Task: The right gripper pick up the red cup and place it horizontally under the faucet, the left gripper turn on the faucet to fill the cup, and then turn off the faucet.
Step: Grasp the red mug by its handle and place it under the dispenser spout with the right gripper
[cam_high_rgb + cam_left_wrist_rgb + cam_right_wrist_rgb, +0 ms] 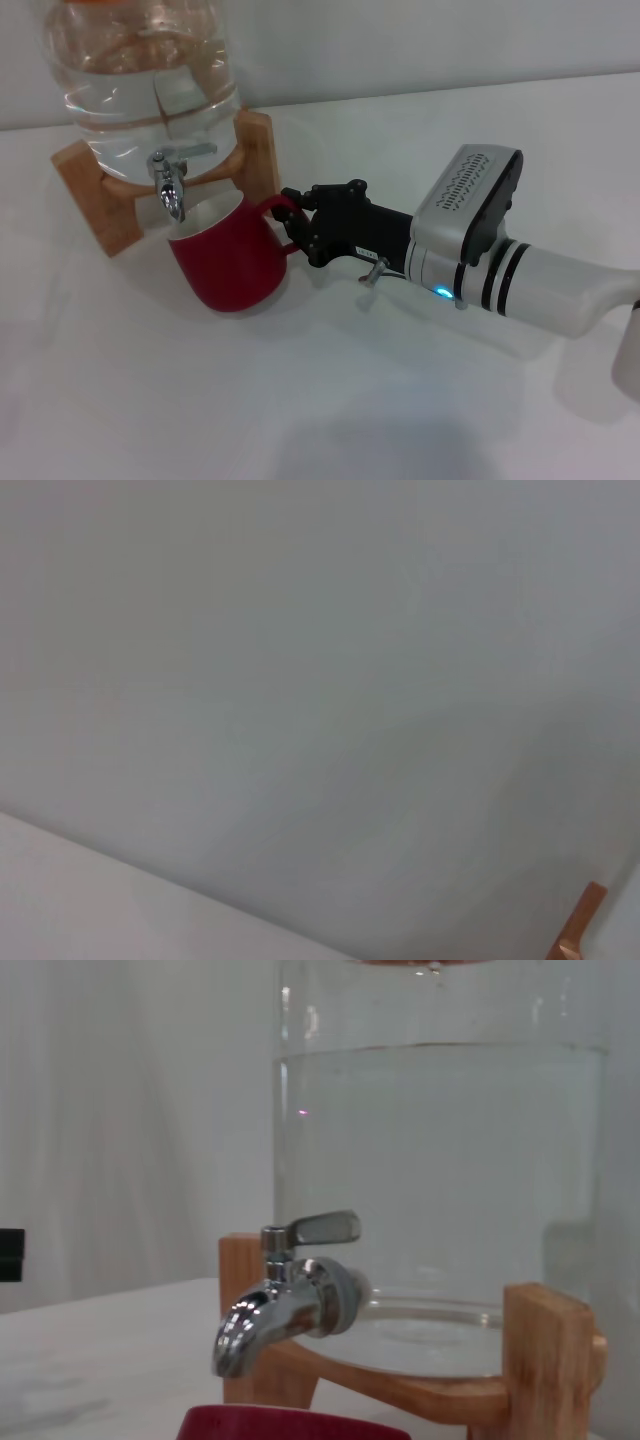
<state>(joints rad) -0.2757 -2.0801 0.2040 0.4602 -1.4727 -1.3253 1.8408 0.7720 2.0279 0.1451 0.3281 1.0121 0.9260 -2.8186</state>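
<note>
While clamped on its handle by right gripper (pixel 298 222) fingers, red cup (pixel 228 262) rim just under faucet (pixel 172 183) spout.

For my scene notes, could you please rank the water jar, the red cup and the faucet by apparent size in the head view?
1. Water jar, partly cropped
2. Red cup
3. Faucet, clearly smallest

No readable text anywhere. The right gripper (pixel 296 214) carries a small pale label on its black body, but the print is too small to read. Nothing legible shows on the glass water jar (pixel 440 1160).
</note>
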